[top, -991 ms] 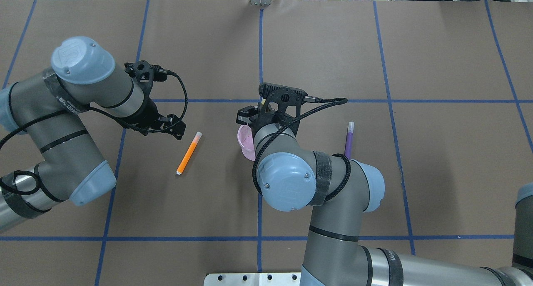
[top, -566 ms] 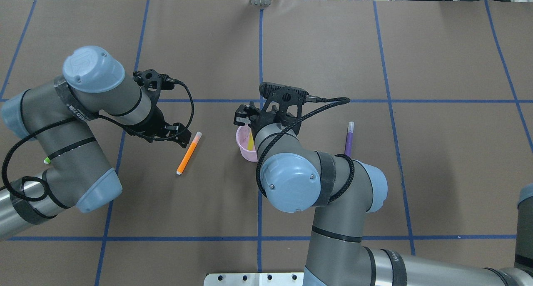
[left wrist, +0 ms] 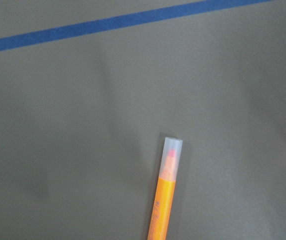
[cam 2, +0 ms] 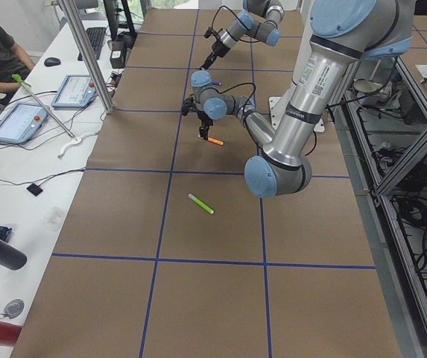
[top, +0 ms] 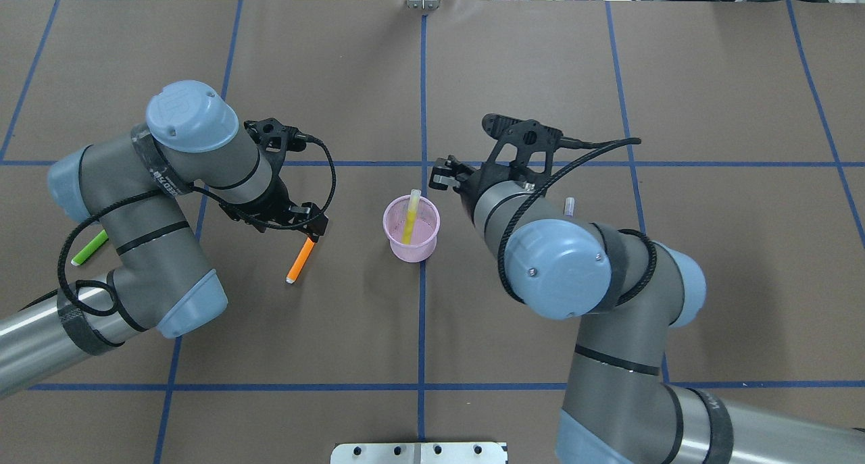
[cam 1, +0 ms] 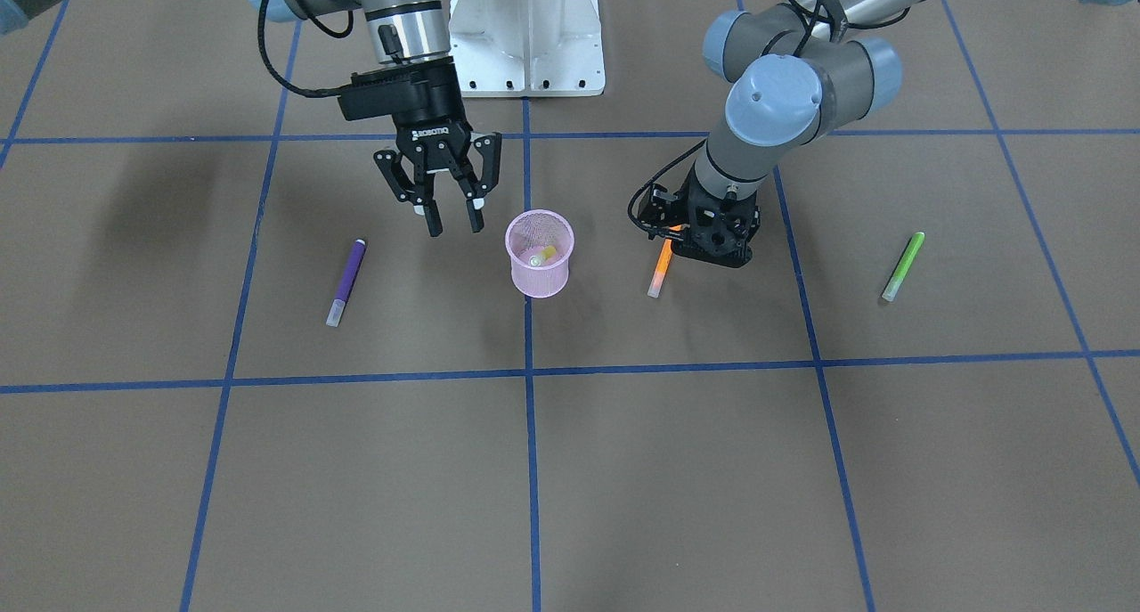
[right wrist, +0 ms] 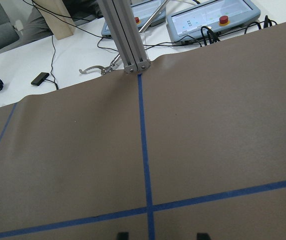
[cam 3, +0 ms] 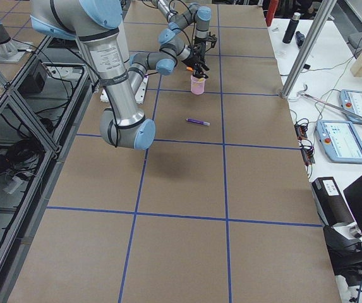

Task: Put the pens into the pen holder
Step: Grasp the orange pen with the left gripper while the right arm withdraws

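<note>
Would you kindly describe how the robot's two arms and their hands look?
The left arm and right arm are grey tubes with rounded light-blue joint caps and black bands. A black braided cable loops along each to the wrist. The left hand and right hand are black and two-fingered; the right one bears white ROBOTIQ lettering.
</note>
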`<action>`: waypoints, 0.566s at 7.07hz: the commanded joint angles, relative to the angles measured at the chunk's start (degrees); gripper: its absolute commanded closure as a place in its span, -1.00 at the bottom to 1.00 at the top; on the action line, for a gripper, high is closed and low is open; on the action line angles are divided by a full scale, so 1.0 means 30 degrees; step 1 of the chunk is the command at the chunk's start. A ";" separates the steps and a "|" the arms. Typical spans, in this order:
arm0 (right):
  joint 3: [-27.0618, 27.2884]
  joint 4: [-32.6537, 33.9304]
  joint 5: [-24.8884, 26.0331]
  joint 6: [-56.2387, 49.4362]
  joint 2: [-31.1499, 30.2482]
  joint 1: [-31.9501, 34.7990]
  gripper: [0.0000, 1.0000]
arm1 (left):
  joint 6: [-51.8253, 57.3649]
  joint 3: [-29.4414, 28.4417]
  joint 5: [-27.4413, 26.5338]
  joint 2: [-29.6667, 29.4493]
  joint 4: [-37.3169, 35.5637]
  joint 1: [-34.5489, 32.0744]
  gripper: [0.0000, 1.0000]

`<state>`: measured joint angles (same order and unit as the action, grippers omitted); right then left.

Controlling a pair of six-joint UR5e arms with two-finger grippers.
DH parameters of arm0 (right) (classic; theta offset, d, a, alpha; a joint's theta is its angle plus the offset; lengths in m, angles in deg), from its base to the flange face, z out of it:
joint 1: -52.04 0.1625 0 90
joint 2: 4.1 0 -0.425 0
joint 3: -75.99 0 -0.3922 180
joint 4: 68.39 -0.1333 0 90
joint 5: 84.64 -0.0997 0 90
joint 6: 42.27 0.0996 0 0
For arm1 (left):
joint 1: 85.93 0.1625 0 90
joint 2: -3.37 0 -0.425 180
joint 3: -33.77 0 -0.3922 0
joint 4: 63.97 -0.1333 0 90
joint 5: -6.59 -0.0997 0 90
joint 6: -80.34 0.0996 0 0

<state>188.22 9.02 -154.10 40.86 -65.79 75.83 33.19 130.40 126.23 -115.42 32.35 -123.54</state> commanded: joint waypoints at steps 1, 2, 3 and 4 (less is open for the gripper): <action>0.0499 0.0009 -0.2030 -0.0638 -0.1026 0.1146 -0.11 | 0.2439 -0.0510 -0.0418 -0.0132 -0.0055 0.0054 -0.86; 0.0586 -0.0020 -0.3927 -0.1106 -0.1435 0.2167 -0.11 | 0.2472 -0.1121 -0.0361 -0.0654 -0.0055 0.0083 -0.82; 0.0587 -0.0021 -0.5251 -0.1546 -0.1729 0.2844 -0.11 | 0.2473 -0.2258 -0.0273 -0.1471 -0.0055 0.0113 -0.75; 0.0703 -0.0050 -0.5438 -0.1608 -0.2167 0.3112 -0.10 | 0.2473 -0.2733 -0.0243 -0.1914 -0.0055 0.0229 -0.62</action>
<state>190.01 8.95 -168.00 36.79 -70.82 83.52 40.48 124.54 125.35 -119.23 32.19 -123.16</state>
